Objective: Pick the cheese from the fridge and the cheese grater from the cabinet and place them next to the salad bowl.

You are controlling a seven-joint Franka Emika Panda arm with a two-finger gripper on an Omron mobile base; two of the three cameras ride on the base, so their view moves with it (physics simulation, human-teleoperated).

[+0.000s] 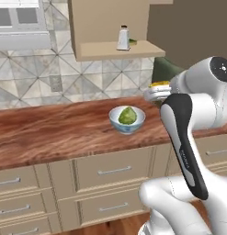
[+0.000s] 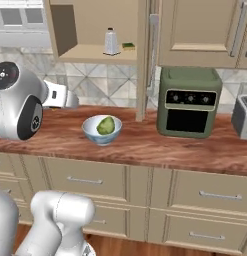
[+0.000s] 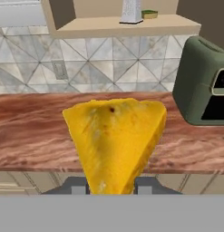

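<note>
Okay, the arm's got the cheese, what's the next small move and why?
Probably carry the cheese forward and lower it onto the bare counter beside the salad bowl. The end effector is shut on the wedge, above the counter's near edge; the cheese grater waits on the cabinet shelf.

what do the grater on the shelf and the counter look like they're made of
Cheese grater: looks like metal, silver-grey and tapered with a dark top handle; too small to see perforations clearly.
Counter: looks like polished wood, reddish-brown with streaky grain, though it could be a wood-look laminate.
</note>
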